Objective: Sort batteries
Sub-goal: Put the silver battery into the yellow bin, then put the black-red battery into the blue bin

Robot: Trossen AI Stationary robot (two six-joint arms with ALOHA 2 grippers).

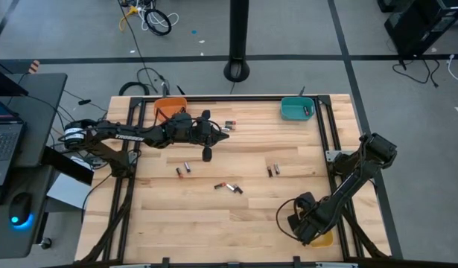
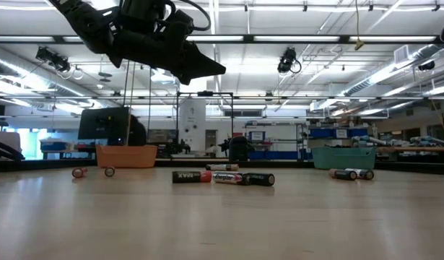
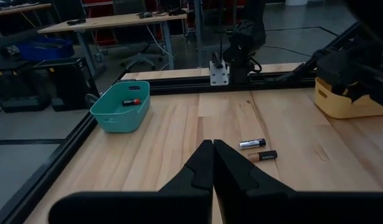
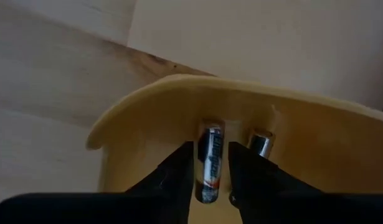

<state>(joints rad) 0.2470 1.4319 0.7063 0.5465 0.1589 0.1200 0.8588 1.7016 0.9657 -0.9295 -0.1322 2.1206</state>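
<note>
Several small batteries lie in loose groups on the wooden table (image 1: 236, 223): near the far edge (image 1: 230, 125), at mid table (image 1: 229, 187) (image 2: 222, 177), left of that (image 1: 184, 170), and to the right (image 1: 274, 170) (image 3: 256, 149). My left gripper (image 1: 220, 135) (image 3: 213, 149) hangs shut above the table beside the orange bin (image 1: 169, 108), pointing right. My right gripper (image 1: 307, 223) (image 4: 211, 155) is lowered into the yellow bin (image 1: 323, 238) (image 4: 179, 106), opening around a battery. Another battery (image 4: 260, 142) stands in that bin. My right gripper releases a black and silver battery (image 4: 210, 158) between its two fingers, one on each long side. It comes from above into the yellow bin. One end of the battery (image 4: 211, 127) sticks out past the fingertips, close to the bin's wall; the other end shows between the fingers.
The teal bin (image 1: 296, 109) (image 3: 119, 109) sits at the far right corner with a battery (image 3: 131, 101) inside. The orange bin (image 2: 126, 155) is at the far left. Black frame rails (image 1: 325, 134) line the table's sides. Bare wood lies across the near half.
</note>
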